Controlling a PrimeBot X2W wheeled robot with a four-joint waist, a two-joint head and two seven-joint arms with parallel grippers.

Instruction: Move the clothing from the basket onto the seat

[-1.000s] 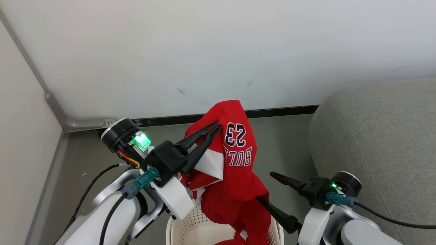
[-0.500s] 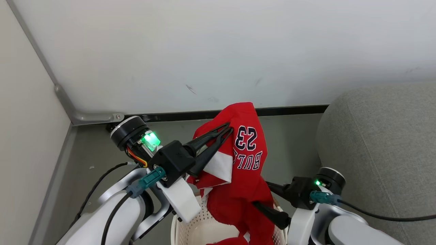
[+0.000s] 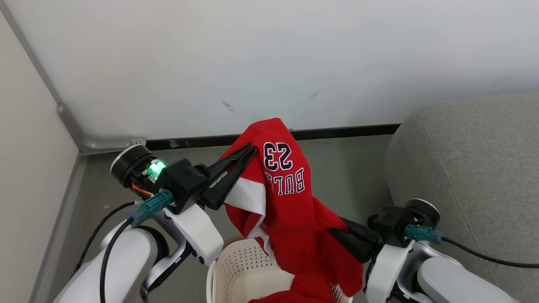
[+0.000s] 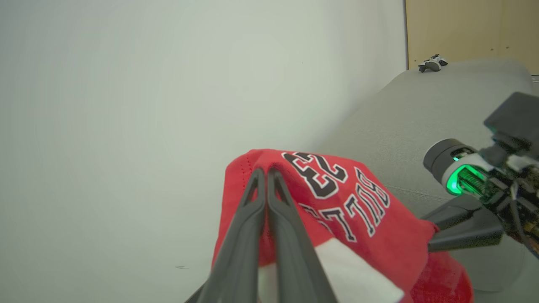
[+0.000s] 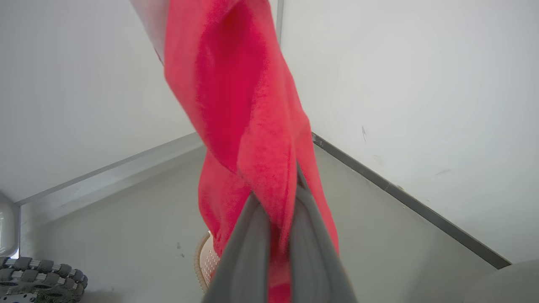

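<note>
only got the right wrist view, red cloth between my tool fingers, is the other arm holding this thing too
Observer: Yes. The left tool is shut on the red fabric jersey beside its dark "23" print, holding that end high.
Operator: ok where's the seat from here
Observer: The large grey woven-fabric sofa stands on the robot's right, beside the cream perforated plastic basket.
Operator: is the cloth out of the basket
Observer: Not fully. Red fabric hangs down into it, covering its right side.
</note>
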